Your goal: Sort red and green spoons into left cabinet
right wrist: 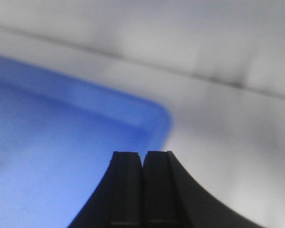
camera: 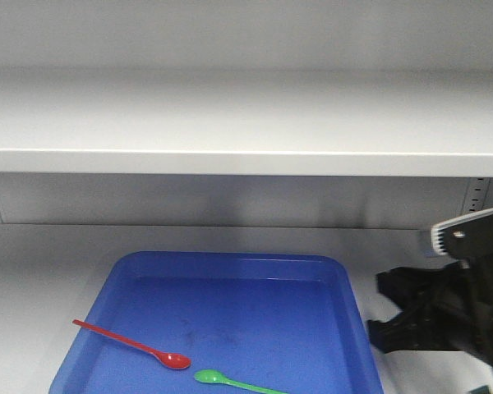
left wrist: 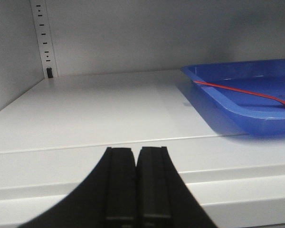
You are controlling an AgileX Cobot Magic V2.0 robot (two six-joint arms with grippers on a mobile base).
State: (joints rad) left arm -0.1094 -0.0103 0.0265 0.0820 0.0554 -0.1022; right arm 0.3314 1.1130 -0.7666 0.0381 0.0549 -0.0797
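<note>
On the lower shelf of the pale grey-white cabinet [camera: 230, 123], the exterior front-facing view shows a shallow blue plastic tray [camera: 230, 264] holding both spoons: the thin bright red plastic spoon [camera: 131, 344] lies slantwise near the tray's front-left corner, and the thin bright green plastic spoon [camera: 230, 382] lies just beside it at the front edge, partly cut off. The black right gripper [camera: 392, 310] hangs off the tray's right edge, carrying nothing.

In the left wrist view, the left gripper [left wrist: 135, 185] sits at the shelf's front edge, well apart from the tray — jaws pressed together, empty. The red spoon's handle crosses the tray's left rim.

In the right wrist view, blurred, the right gripper's jaws are likewise closed on nothing, over the tray's rounded corner.

Judging by this, both spoons already rest inside the cabinet, so the sorting looks done or nearly so.
</note>
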